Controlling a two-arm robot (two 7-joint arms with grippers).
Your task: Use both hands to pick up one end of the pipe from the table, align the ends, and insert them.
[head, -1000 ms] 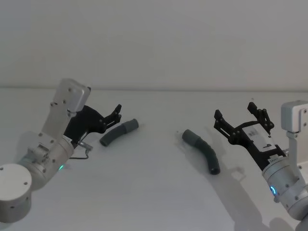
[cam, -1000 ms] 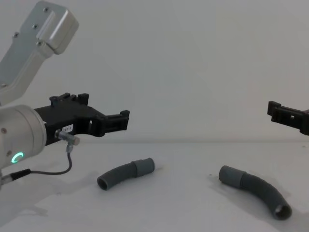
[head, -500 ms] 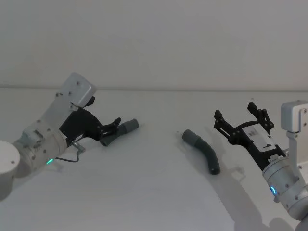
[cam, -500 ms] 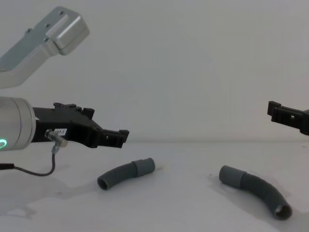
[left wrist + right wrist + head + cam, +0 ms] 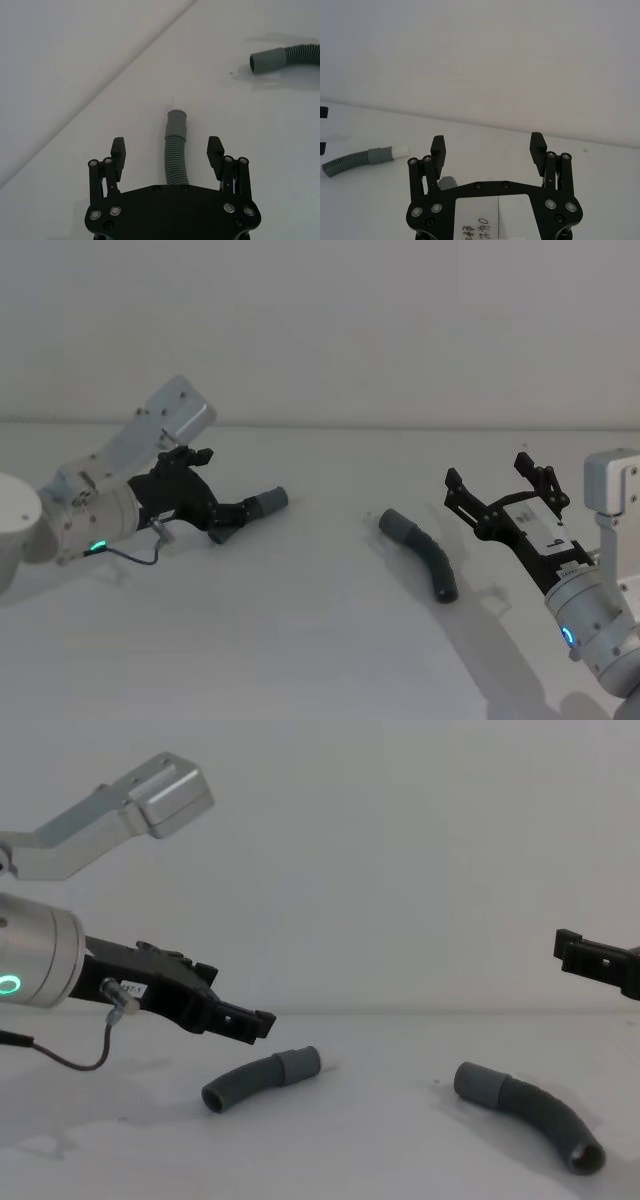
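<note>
We note the left gripper (image 5: 167, 146), fingers spread, just above the shorter pipe piece (image 5: 255, 1080) — apparently poised to grasp; right gripper (image 5: 487, 470), fingers released, well apart.

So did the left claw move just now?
Yes. The left gripper has come down, open, toward the shorter hose piece, which lies where it did.

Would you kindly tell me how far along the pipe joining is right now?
Done: nothing; the shorter piece and the longer piece lie apart on the table. In hand: the open left gripper is poised over the shorter piece's ribbed part, not gripping; the open right gripper hangs raised beside the longer piece. Left: grasp, lift, align cuffs, insert.
</note>
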